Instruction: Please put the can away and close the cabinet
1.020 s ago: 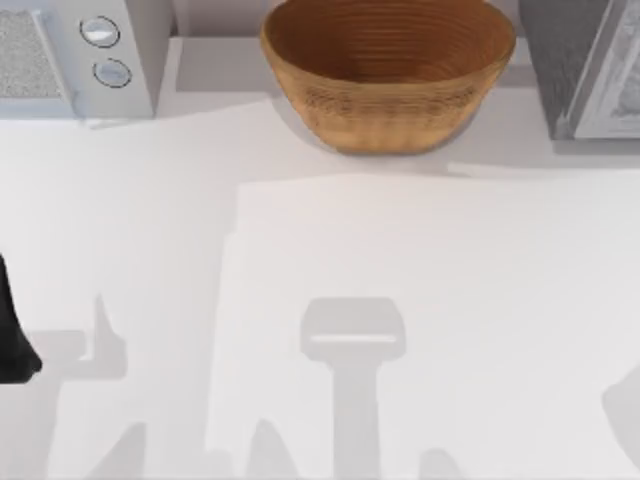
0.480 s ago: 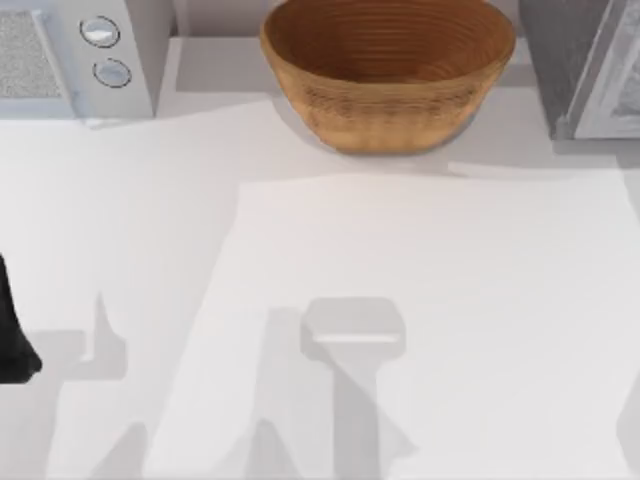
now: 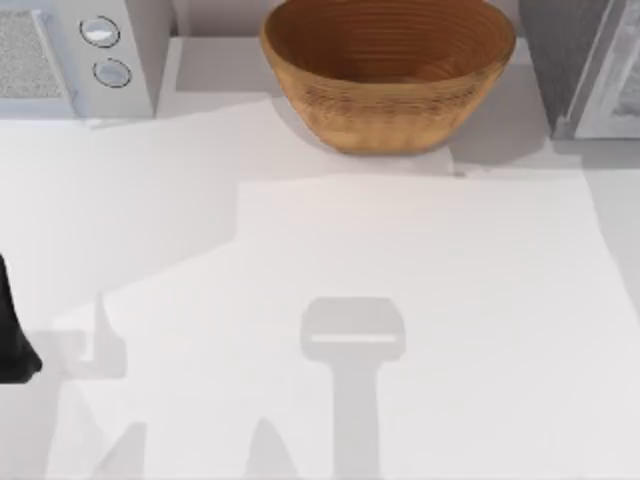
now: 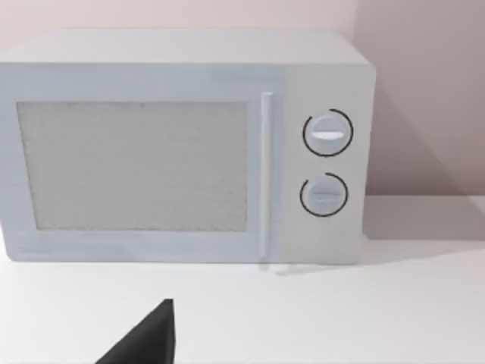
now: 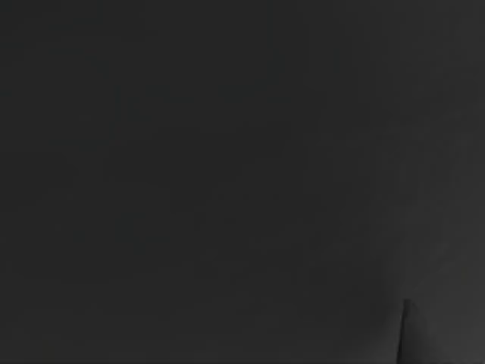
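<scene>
At the table's far right corner stands the grey cabinet (image 3: 565, 60), the woven bowl (image 3: 388, 70) just beside it and a white two-dial microwave (image 3: 70, 60) far left — my left arm (image 3: 10, 335) parked at the left edge — the right wrist view dark.

Matte black left arm (image 3: 12, 335), angular black hand tip (image 4: 148, 337)

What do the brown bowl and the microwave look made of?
The round brown bowl looks woven, wicker or rattan, matte: fine horizontal ribs ring its wall inside and out. The boxy pale grey microwave looks like painted metal or plastic, smooth satin, with a speckled mesh-like door panel and two glossy round knobs; which of the two I cannot tell.
</scene>
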